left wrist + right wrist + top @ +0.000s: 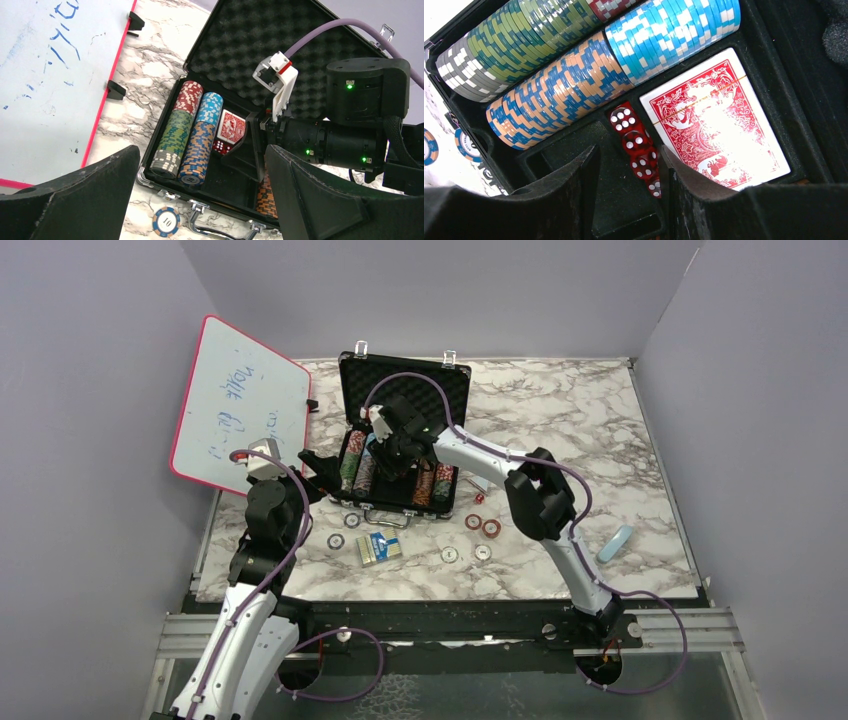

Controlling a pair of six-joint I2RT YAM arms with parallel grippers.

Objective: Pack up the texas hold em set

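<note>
Straddling glossy red dice in foam-lined briefcase, right pincer apart; left pincer wide apart.

Matt black egg-crate foam lines the briefcase. The red dice look like glossy, translucent plastic. The table is smooth and marble-patterned.

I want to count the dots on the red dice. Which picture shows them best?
The right wrist view: the red dice sit close, dots clear. The left wrist view shows them tiny; the top view does not show them.
</note>
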